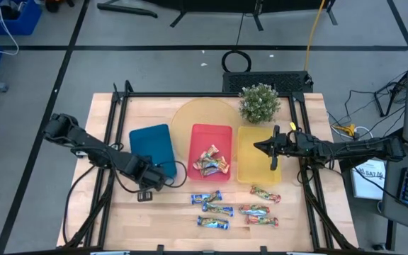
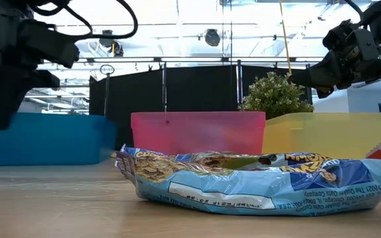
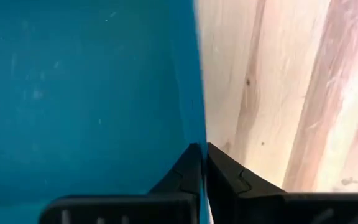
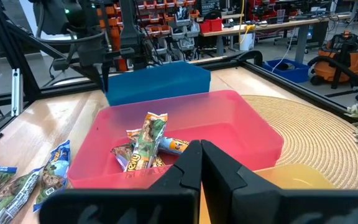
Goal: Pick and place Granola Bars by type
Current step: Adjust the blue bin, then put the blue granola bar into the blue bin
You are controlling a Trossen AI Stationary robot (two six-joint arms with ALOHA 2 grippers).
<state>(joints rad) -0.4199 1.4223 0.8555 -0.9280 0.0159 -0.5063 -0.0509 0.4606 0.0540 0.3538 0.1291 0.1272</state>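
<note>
Left gripper [image 1: 163, 172] clenched on the blue tray's [image 1: 151, 144] near rim, toward its left corner. Gold bars [image 1: 210, 161] piled in the red tray [image 1: 222, 132]; blue bars [image 1: 212, 210] and red-green bars [image 1: 260, 208] loose nearer. Right gripper [image 1: 258, 146] clenched empty, over the yellow tray [image 1: 250, 172].

Three trays stand in a row across the tabletop [image 1: 154, 212]: left tray [image 1: 151, 145], middle tray [image 1: 210, 134], right tray [image 1: 257, 173]. A few granola bars [image 1: 210, 161] lie in the middle tray; more bars [image 1: 236, 210] lie scattered nearer. A plant [image 1: 259, 103] stands behind the right tray.
</note>
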